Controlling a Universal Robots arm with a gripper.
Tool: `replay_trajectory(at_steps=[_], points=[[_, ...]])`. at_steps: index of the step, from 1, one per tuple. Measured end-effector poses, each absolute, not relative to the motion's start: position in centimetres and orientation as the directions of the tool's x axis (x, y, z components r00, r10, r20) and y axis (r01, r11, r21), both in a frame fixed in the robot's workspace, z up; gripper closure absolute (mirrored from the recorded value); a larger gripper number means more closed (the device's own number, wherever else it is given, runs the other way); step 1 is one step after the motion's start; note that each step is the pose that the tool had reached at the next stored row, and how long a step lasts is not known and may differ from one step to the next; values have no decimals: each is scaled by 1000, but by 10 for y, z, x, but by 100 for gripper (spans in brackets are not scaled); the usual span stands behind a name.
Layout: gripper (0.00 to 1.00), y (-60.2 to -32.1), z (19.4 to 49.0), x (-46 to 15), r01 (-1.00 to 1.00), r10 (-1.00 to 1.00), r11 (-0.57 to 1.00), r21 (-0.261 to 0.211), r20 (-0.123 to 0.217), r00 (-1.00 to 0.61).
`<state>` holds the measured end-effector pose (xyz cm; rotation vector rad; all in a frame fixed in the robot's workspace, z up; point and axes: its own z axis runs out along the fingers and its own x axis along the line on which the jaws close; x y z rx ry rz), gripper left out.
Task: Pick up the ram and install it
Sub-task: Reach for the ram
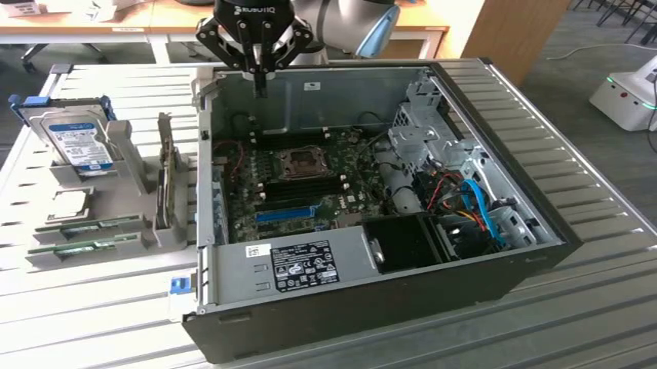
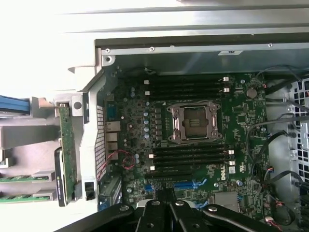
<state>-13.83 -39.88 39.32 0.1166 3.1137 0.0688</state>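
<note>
A ribbed, pale metal desk (image 1: 585, 307) carries an open computer case (image 1: 513, 273). Behind it, wooden furniture (image 1: 513, 31) and grey carpet (image 1: 590, 50) are seen, along with a white machine (image 1: 626, 96) showing a green light.

The pincer (image 1: 261, 91) is held above the case's far edge. It is fully closed and nothing is gripped in it. "Robotiq" can be read upside down on its body. "DELL" is printed in white on the green motherboard (image 2: 236, 111).

A black-and-white sticker (image 1: 308, 265) is fixed to the case's metal cover, its print too small to read.

The ram sticks (image 1: 91, 227) are left lying in a grey holder (image 1: 51, 261) on the desk, at the exterior view's left, well apart from the pincer.
</note>
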Motion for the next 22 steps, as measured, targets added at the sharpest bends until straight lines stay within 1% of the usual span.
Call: replay_trajectory(at_steps=[22], points=[[89, -399, 393, -149, 74, 75, 996, 45, -23, -997]])
